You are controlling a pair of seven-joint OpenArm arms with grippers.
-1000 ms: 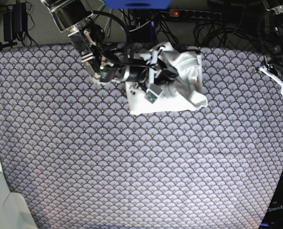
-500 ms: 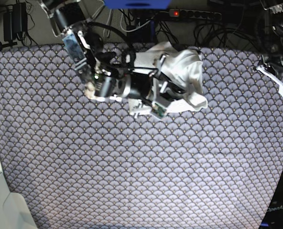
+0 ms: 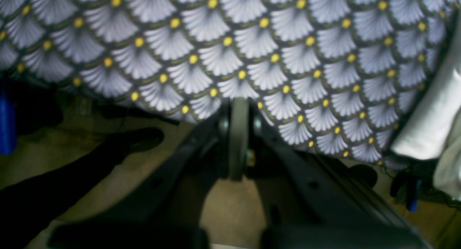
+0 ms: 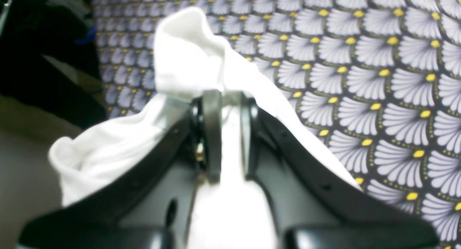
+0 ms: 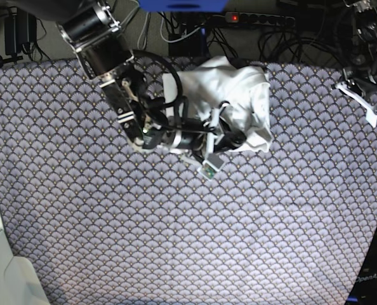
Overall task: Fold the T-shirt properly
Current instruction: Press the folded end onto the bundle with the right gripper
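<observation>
The T-shirt (image 5: 239,105) lay bunched at the counter's (image 5: 176,241) far edge, a fold clamped between the right fingers (image 4: 227,133). Well to the right, the left fingers (image 3: 237,141) were pressed together, empty. Judging by the rumpled heap, tidy folding remained.

Base view high above, looking straight down on the patterned table (image 5: 176,229), both wrist views close behind their hands, low over the same table, right wrist view shares the T-shirt (image 4: 187,54).
</observation>
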